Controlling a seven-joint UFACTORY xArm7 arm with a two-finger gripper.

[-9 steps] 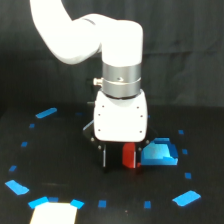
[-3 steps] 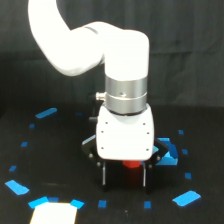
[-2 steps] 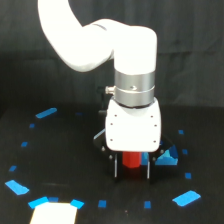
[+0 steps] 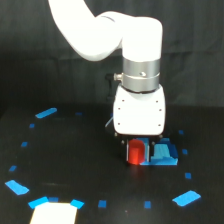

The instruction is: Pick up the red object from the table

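Red object (image 4: 134, 152) sits clamped between the claw (image 4: 137, 154) fingers, low over the table (image 4: 75, 165).

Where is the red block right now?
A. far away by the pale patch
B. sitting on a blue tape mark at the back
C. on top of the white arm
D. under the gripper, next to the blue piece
D: the red block sits right below the gripper, with the blue piece beside it on the exterior view's right.
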